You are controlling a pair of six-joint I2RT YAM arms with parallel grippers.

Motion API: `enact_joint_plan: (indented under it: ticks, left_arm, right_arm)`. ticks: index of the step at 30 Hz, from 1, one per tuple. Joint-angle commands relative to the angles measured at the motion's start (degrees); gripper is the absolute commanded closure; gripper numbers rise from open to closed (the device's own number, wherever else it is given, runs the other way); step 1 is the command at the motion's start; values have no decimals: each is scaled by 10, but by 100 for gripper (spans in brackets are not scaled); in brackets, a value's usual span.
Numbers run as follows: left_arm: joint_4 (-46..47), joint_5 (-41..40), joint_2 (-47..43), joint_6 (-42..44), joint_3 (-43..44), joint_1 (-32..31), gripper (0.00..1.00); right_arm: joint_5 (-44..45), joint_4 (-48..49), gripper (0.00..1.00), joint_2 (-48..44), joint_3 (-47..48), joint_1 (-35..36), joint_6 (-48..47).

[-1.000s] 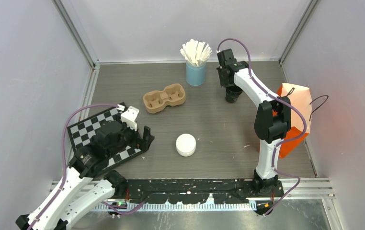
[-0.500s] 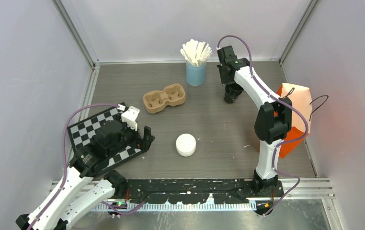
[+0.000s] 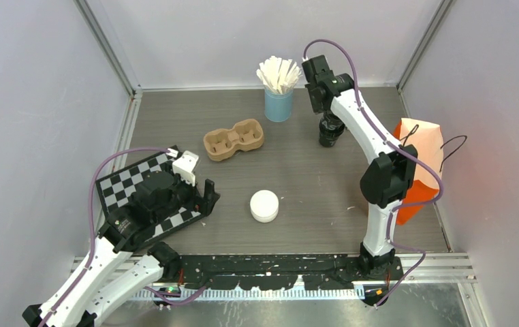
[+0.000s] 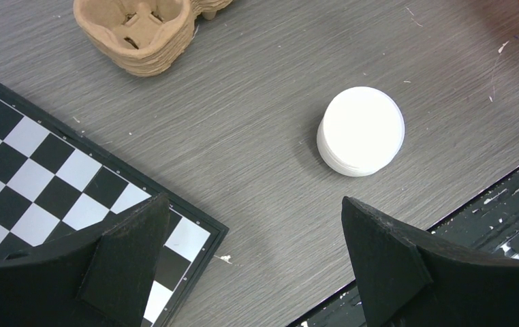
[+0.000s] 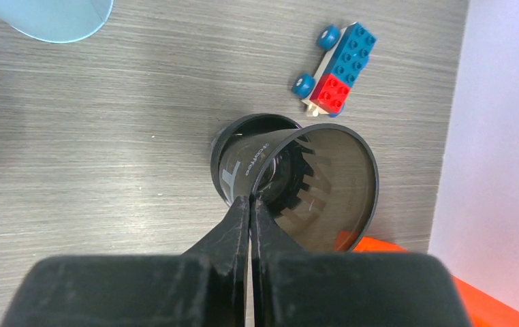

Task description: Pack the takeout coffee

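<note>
Starting at the right gripper (image 5: 250,201), found its jaws pressed together on the near rim wall of a black paper cup (image 5: 325,197), the wall caught between the two tips. Saw that cup tilted, mouth open and brown inside, its base sunk in a second black cup (image 5: 253,126) standing on the table (image 5: 73,150). In the top view, placed both at the far right of the table, under the right wrist.

Read a large white "T" on the pinched cup's side, and beside it a line of smaller white print too fine to make out.

Noted a light-blue cup (image 5: 52,17) of white wooden stirrers (image 3: 278,71) just to the left of the pair. Spotted a toy car (image 5: 335,68) of blue and red bricks with blue wheels near their far side, and an orange bag (image 3: 420,160) to the right.

Found a cardboard cup carrier (image 3: 233,139) with two wells further left at mid-table, well apart from the cups. Saw a stack of round white lids (image 4: 362,129) nearer the arm bases.

Found the left gripper (image 4: 253,211) with jaws spread wide, one finger over the corner of a chessboard (image 4: 39,170). Placed the lids ahead of the other finger, apart from it.
</note>
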Motion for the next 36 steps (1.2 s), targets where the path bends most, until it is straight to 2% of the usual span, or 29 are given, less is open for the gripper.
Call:
enact_joint_plan:
  ticks: [1, 5, 9, 16, 25, 33, 36]
  left_arm:
    - [7, -11, 0, -7, 7, -2, 0]
    - [8, -9, -2, -7, 5, -2, 0]
    - [10, 2, -3, -10, 4, -2, 0]
    - [11, 6, 6, -35, 7, -2, 0]
    - [2, 74, 34, -164, 7, -1, 3]
    - [55, 65, 49, -200, -35, -2, 8]
    - [56, 58, 77, -201, -33, -2, 11]
  right_arm:
    - [53, -50, 100, -60, 52, 32, -7]
    - [51, -69, 100, -88, 38, 66, 17]
    - [52, -79, 100, -133, -19, 116, 47]
    - [60, -37, 100, -214, -193, 234, 118]
    - [70, 18, 100, -295, -399, 343, 196]
    - [98, 24, 99, -311, -460, 434, 251]
    - [92, 27, 90, -318, -469, 449, 258]
